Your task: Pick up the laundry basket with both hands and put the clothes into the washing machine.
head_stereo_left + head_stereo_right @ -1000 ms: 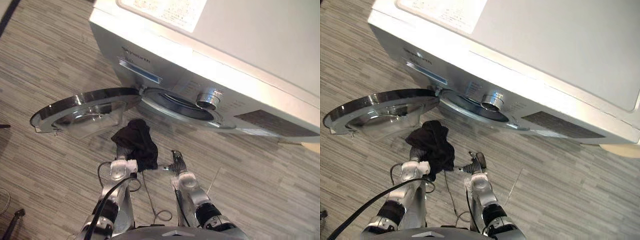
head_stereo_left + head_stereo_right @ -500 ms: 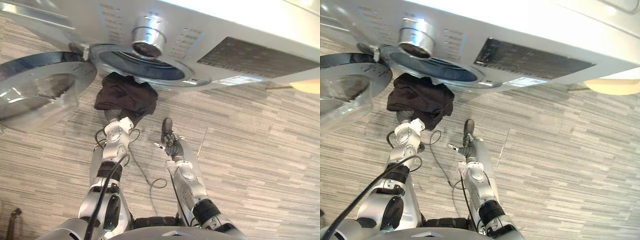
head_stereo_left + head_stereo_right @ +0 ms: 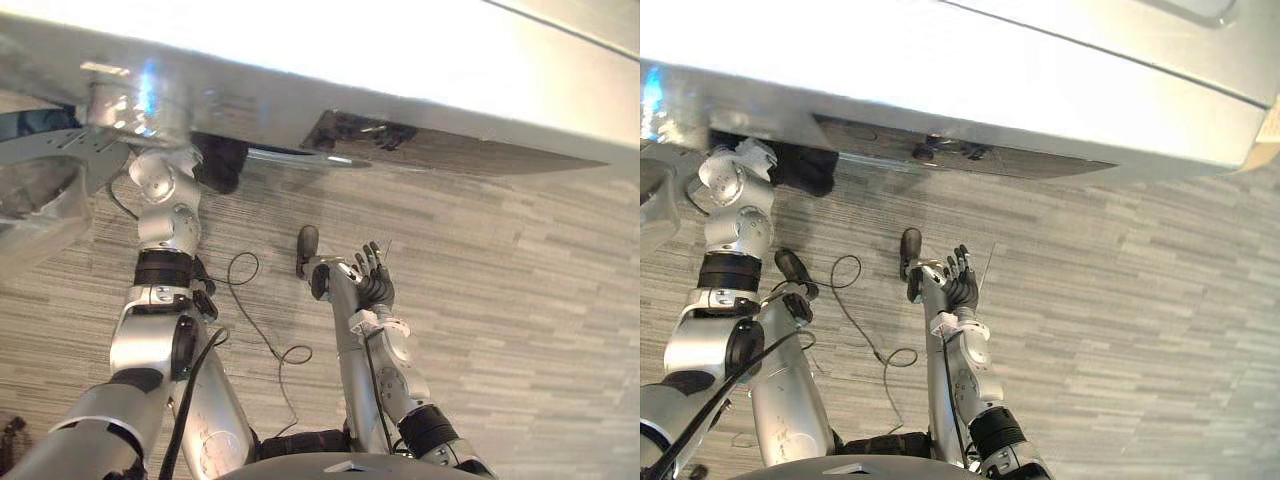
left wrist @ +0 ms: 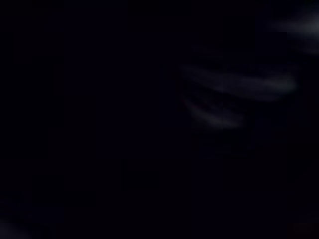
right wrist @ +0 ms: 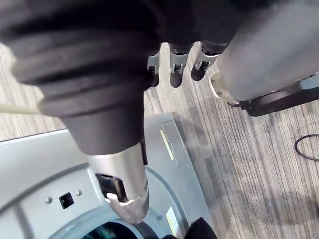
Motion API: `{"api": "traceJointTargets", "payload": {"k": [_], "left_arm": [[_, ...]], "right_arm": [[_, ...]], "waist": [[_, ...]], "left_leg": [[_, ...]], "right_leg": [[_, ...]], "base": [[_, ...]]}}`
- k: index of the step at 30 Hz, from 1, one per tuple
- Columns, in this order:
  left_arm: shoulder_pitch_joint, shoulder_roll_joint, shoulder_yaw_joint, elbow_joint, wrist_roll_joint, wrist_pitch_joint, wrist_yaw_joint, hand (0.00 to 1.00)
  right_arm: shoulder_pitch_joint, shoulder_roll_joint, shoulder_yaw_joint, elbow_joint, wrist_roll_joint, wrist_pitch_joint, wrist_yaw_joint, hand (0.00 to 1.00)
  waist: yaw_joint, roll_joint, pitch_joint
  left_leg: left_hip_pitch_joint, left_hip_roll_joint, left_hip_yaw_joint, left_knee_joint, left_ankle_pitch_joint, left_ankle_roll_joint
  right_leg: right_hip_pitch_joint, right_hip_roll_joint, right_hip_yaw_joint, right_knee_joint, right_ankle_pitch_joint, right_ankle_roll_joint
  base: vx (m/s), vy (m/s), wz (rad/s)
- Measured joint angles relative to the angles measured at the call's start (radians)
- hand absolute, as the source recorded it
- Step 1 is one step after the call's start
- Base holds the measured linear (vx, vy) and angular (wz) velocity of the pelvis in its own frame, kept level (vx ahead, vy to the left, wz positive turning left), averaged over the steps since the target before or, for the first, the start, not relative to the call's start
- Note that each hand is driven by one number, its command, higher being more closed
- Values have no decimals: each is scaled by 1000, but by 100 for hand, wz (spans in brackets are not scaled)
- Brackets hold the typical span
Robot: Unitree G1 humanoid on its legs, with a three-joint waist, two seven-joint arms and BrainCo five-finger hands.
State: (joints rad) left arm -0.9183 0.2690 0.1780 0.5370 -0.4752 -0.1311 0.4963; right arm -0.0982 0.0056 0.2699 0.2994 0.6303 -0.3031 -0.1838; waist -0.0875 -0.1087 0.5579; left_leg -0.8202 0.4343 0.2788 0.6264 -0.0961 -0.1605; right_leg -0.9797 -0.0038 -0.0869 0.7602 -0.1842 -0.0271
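Dark cloth [image 3: 222,160] at 11 o'clock is soft and light; grab a bunched fold. Left hand hidden, state unclear; your right hand [image 3: 365,275] spread, empty.

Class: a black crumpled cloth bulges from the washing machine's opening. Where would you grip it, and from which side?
Probably pinch the exposed bulge of the black crumpled cloth, coming from below: it shows under the front of the silver washing machine; the rest is hidden inside.
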Motion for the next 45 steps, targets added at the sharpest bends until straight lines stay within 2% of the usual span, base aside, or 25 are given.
{"api": "traceJointTargets", "payload": {"k": [3, 6, 7, 8, 12, 13, 16, 19, 22, 25, 26, 29, 30, 31, 33, 34, 35, 38, 40, 42, 45], "left_arm": [[-106, 64, -1, -2, 1, 0, 1, 100], [-229, 130, -13, -13, -4, -4, 2, 100], [-246, 133, -22, -13, -5, -11, 2, 100], [-271, 134, -54, -13, -45, -31, -6, 100], [-357, 131, -172, -13, -223, -35, -27, 100], [-375, 126, -202, -13, -261, -49, -46, 100], [-390, 108, -237, -16, -295, -59, -54, 100], [-401, 107, -253, -18, -277, -70, -63, 100], [-470, 133, -261, 8, -147, -51, -70, 100], [-558, 170, -305, 70, 118, 18, -43, 100], [-572, 179, -312, 70, 174, 31, -24, 0], [-618, 195, -367, 69, 308, 70, 42, 0], [-618, 202, -383, 69, 383, 87, 69, 0], [-618, 204, -390, 70, 445, 104, 79, 0], [-618, 216, -417, 92, 628, 166, 83, 0], [-619, 218, -422, 103, 662, 175, 76, 0], [-619, 224, -425, 124, 742, 199, 28, 0], [-616, 241, -425, 186, 905, 211, -120, 0], [-594, 252, -410, 187, 951, 211, -154, 0], [-551, 251, -373, 186, 960, 208, -172, 0], [-471, 251, -307, 187, 908, 209, -212, 0]], "right_arm": [[4, 8, -4, -19, 12, -19, 5, 0], [8, 13, -7, -35, 12, -20, 10, 0], [11, 14, -9, -36, 12, -19, 10, 0], [17, 15, -17, -39, 12, -15, 9, 0], [20, 15, -48, -36, 10, 23, 4, 0], [29, 15, -50, -41, 10, 30, 2, 0], [56, 15, -70, -53, 9, 42, 1, 0], [87, 9, -92, -68, 10, 46, 1, 0], [106, -19, -97, -94, 11, 45, 5, 0], [120, -27, -132, -100, 12, 39, 12, 0], [132, -29, -136, -109, 12, 31, 17, 0], [182, -31, -137, -134, 33, 2, 34, 0], [187, -31, -138, -127, 43, 0, 36, 0], [191, -32, -141, -126, 52, -2, 42, 0], [193, -31, -168, -128, 79, -16, 50, 0], [193, -31, -175, -128, 80, -21, 52, 0], [193, -31, -181, -130, 80, -27, 54, 0], [193, -29, -187, -126, 80, -13, 76, 0], [194, -29, -187, -125, 81, 0, 88, 0], [210, -29, -187, -124, 81, 4, 102, 0], [216, -34, -194, -111, 80, 20, 112, 0]], "waist": [[-3, 0, 0], [-7, 1, 0], [-8, 1, 0], [-8, 1, 0], [-19, 3, -1], [-21, 3, -1], [-18, 4, -1], [-17, 4, -1], [-15, 4, -1], [-2, 4, -1], [-2, 4, -1], [-7, 4, -1], [-11, 4, -1], [-12, 4, -1], [-12, 4, -1], [-13, 4, -1], [-18, 4, -1], [-23, 5, -2], [-27, 5, -2], [-28, 10, -5], [-33, 10, -5]], "left_leg": [[-38, 15, 29, 47, -38, 10], [-67, 20, 53, 46, -53, 12], [-72, 19, 57, 44, -55, 16], [-82, 14, 67, 30, -53, 29], [-101, -23, 86, -17, -31, 65], [-109, -28, 86, -19, -30, 69], [-113, -37, 97, -27, -32, 77], [-113, -41, 114, -34, -34, 82], [-130, -34, 135, -28, -39, 88], [-164, -16, 142, -2, -45, 96], [-175, -13, 142, 5, -47, 98], [-198, -10, 144, 23, -54, 105], [-199, -10, 144, 25, -57, 109], [-200, -10, 144, 27, -59, 110], [-202, -14, 143, 30, -61, 113], [-202, -16, 142, 30, -61, 113], [-202, -19, 140, 30, -61, 114], [-202, -22, 139, 34, -63, 117], [-201, -19, 138, 35, -63, 118], [-201, -17, 137, 35, -65, 118], [-201, -16, 138, 36, -65, 117]], "right_leg": [[-47, 28, 63, -34, 50, 19], [-55, 39, 85, -135, 115, 61], [-53, 40, 88, -159, 129, 63], [-46, 38, 96, -212, 161, 76], [-5, 10, 103, -385, 263, 88], [5, 7, 103, -427, 287, 92], [28, -1, 109, -504, 331, 98], [42, -4, 125, -569, 368, 103], [45, 0, 142, -639, 414, 110], [45, 8, 159, -706, 461, 112], [44, 8, 160, -721, 465, 112], [42, 6, 159, -752, 482, 119], [42, 4, 158, -752, 486, 116], [42, 3, 158, -752, 486, 115], [42, 0, 156, -747, 492, 119], [42, -1, 155, -745, 492, 119], [42, -4, 154, -741, 492, 119], [42, -7, 155, -736, 492, 119], [42, -5, 157, -736, 492, 120], [42, -4, 159, -736, 484, 131], [43, -4, 160, -737, 483, 132]], "base": [[40, 107, -65], [6, 134, -41], [-7, 186, -27], [-3, 162, -16], [13, 155, 0], [30, 99, 0], [45, 57, -8], [45, 12, -12], [25, -23, -20], [-12, -36, -19], [-33, -39, -8], [-34, -27, -4], [0, 0, 0], [0, 0, 0], [-9, -11, 2], [-14, -21, 6], [-14, -22, 6], [-13, -20, 2], [-22, -32, -4], [-27, -47, -4], [-23, -48, 0]]}}
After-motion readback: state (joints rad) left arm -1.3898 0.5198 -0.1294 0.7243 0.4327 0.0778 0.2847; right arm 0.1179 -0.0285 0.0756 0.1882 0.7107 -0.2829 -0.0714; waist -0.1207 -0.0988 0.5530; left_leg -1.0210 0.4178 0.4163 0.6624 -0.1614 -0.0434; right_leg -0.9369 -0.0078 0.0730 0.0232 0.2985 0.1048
